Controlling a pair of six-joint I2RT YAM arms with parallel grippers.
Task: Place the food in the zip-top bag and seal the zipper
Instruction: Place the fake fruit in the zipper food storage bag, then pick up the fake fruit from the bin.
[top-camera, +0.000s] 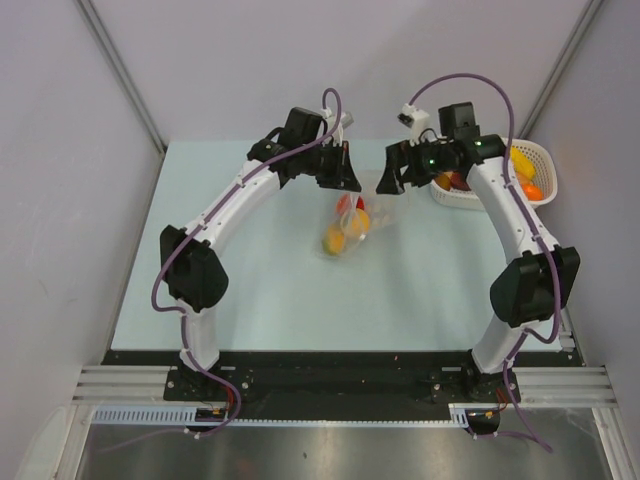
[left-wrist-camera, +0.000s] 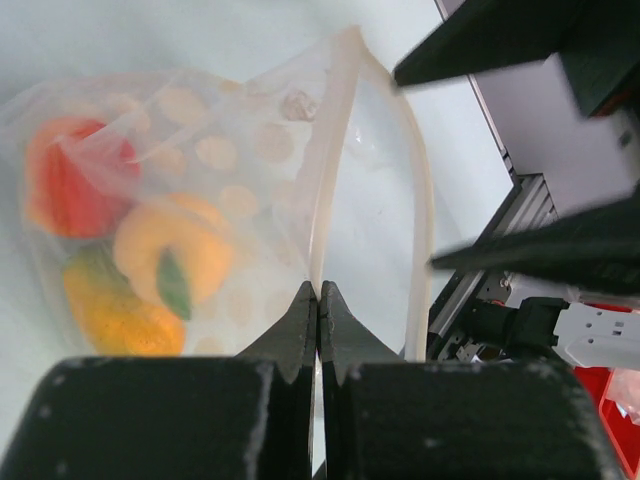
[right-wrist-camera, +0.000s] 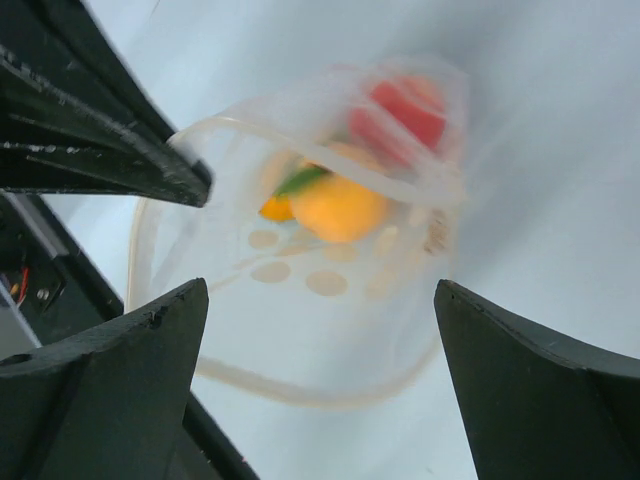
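Observation:
The zip-top bag (top-camera: 372, 208) lies mid-table with its mouth held open towards the far side. Orange, yellow and red food (top-camera: 346, 230) sits inside it. My left gripper (top-camera: 349, 178) is shut on the zipper (left-wrist-camera: 336, 150) at the bag's left mouth edge, with the jaws closed (left-wrist-camera: 318, 292) and the food (left-wrist-camera: 170, 255) seen through the dotted plastic (left-wrist-camera: 240, 150). My right gripper (top-camera: 392, 182) is open and empty just over the bag's mouth. In its wrist view (right-wrist-camera: 320, 300) the zipper loop (right-wrist-camera: 300, 388) and the food (right-wrist-camera: 338, 206) lie between the spread fingers.
A white lattice basket (top-camera: 545, 157) stands at the far right with more toy food (top-camera: 522, 162) in it, partly hidden by the right arm. The two grippers are close together above the bag. The left gripper's fingers (right-wrist-camera: 110, 150) show in the right wrist view.

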